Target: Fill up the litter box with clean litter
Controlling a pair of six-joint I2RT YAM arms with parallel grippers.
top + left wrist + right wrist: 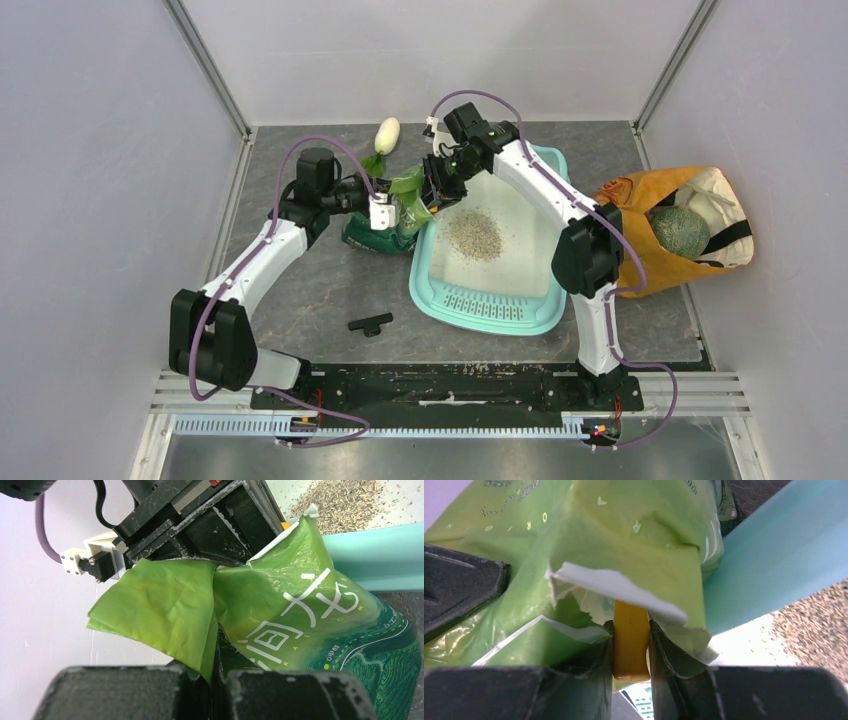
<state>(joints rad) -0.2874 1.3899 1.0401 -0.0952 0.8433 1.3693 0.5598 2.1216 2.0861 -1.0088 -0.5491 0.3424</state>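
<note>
Over grey surface (300, 290), green pouch (310, 610) is pinched by the left pincer (212, 672), yellow handle (630, 630) by the right pincer (630, 647).

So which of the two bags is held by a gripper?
The green printed plastic pouch, left of the teal plastic litter box; the orange cloth bag lies untouched on its right.
</note>
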